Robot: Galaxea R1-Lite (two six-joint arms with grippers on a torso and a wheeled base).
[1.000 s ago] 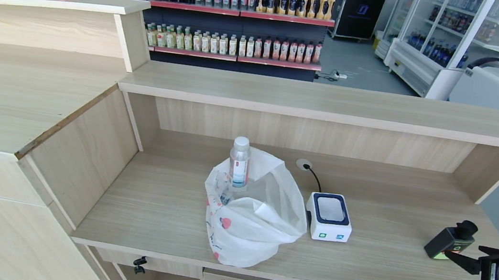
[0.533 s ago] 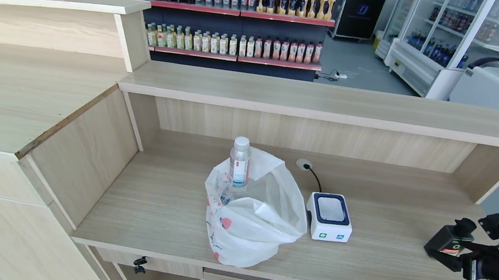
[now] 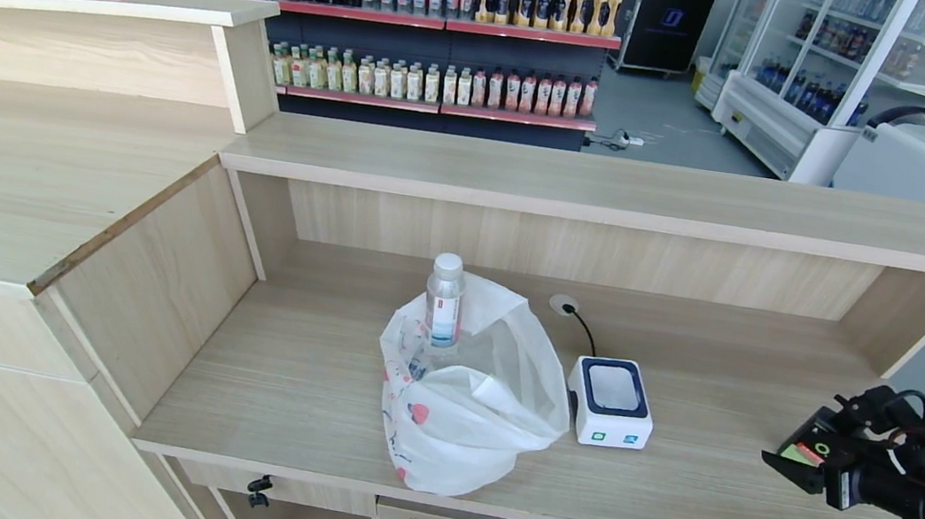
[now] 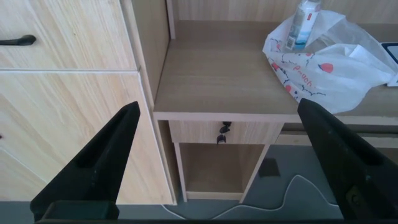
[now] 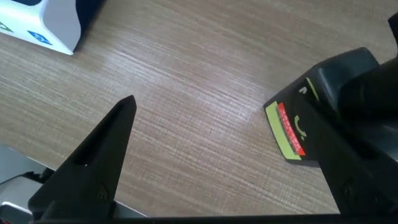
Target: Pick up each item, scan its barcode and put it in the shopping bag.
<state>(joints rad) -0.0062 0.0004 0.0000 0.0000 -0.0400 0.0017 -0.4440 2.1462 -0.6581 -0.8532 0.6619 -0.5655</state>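
Right gripper (image 3: 800,445) is seen low over the counter (image 3: 707,506), at its right end near the front edge. Jaws are spread wide and nothing is clamped. The black item (image 3: 814,440), marked with a green and red label, is sat between the fingers, tilted. It is pressed against one finger (image 5: 367,124), and a wide gap is left to the other. Whether its base is on the wood cannot be told

Left gripper (image 4: 217,106) is held out in front of the counter's left front corner, pointed at the counter edge, with the cabinet drawers (image 4: 62,37) alongside. Jaws are wide apart and nothing is held between them

Shopping bag (image 3: 459,420) is placed mid-counter. It is white with red print, and its mouth is open upward. A clear bottle (image 3: 444,297) with a white cap is stood upright in it at the far side, its neck above the bag rim. The scanner (image 3: 610,400), white with a dark-framed top window, is set just beside the bag on the robot's right. Whether the two are touching cannot be told. Its cable (image 3: 583,329) is run back to a hole in the worktop. The black item is located well apart from the scanner, further right
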